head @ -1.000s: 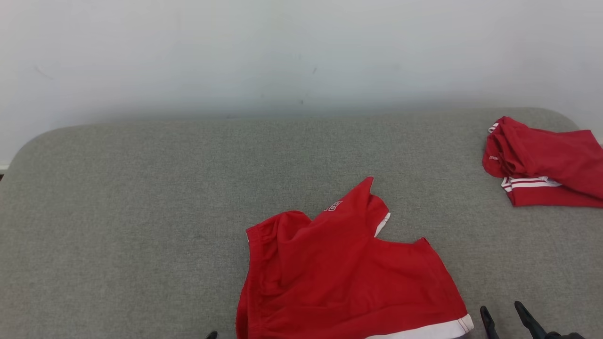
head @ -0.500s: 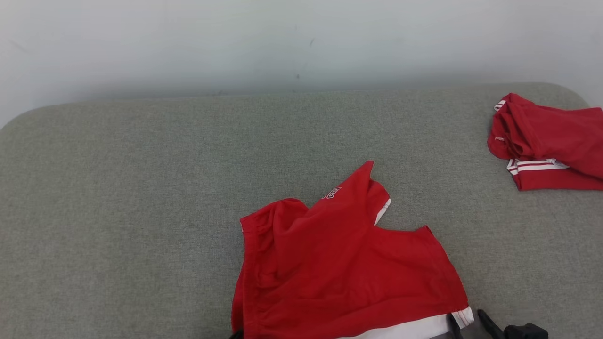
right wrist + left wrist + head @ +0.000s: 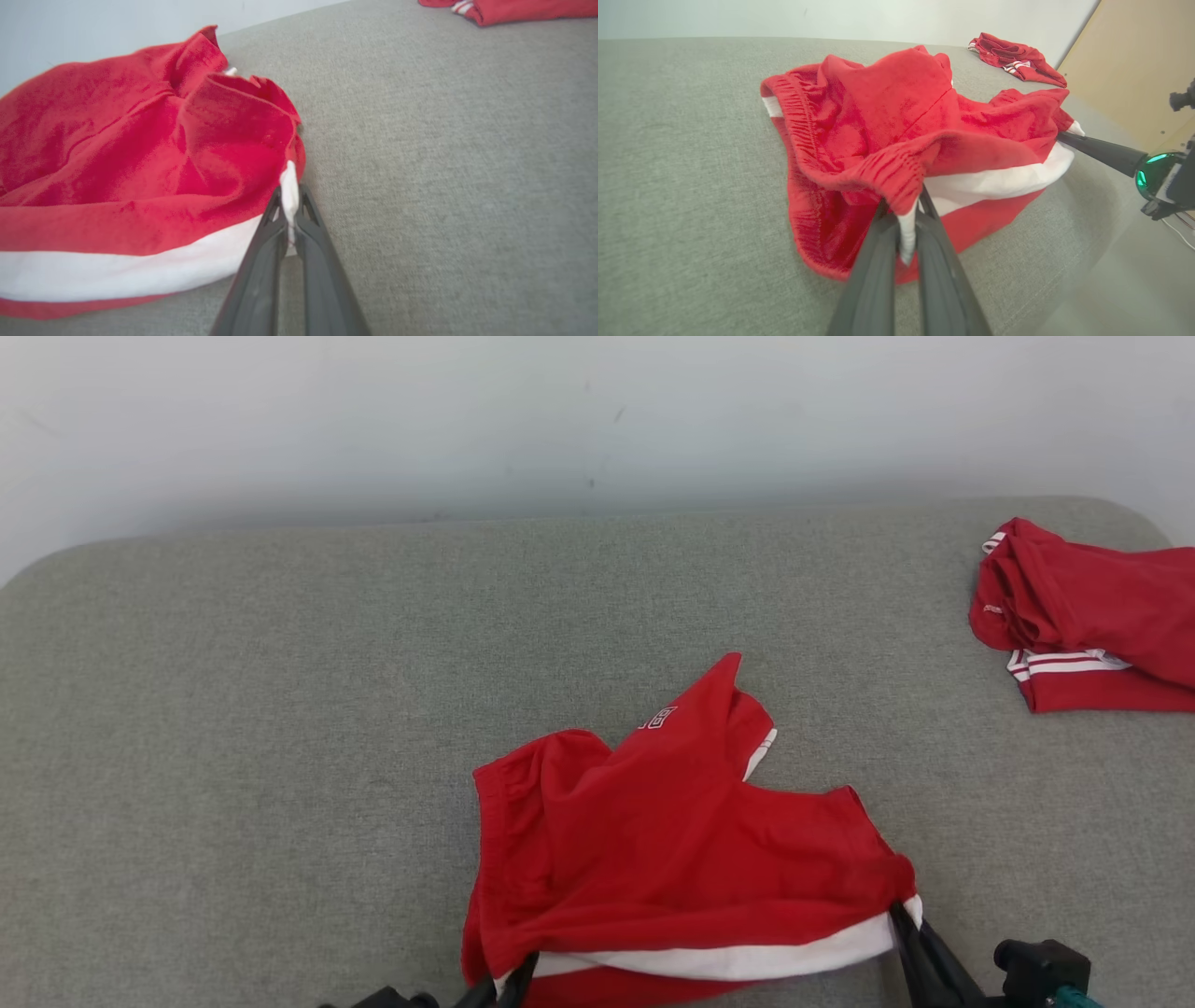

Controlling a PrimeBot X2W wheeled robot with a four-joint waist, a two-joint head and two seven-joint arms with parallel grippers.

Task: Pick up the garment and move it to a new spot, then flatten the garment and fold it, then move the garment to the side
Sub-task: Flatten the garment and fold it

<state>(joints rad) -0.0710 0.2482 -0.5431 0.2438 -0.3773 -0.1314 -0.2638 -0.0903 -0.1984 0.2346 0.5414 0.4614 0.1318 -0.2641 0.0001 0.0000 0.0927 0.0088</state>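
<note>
Grey padded surface [image 3: 233, 709] stretches wide at left. Left gripper [image 3: 906, 219] pinches the red garment [image 3: 672, 831] at its near-left hem corner, right gripper [image 3: 290, 205] its near-right, by the front edge. 1 second red cloth [image 3: 1092, 616] sits far right.

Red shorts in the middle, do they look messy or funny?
Yes. The red shorts lie crumpled, with one part folded over into a point toward the wall. Their white band is pinched at both ends, by the left tool and the right tool, and sits raised off the grey cushion. Nothing looks torn.
</note>
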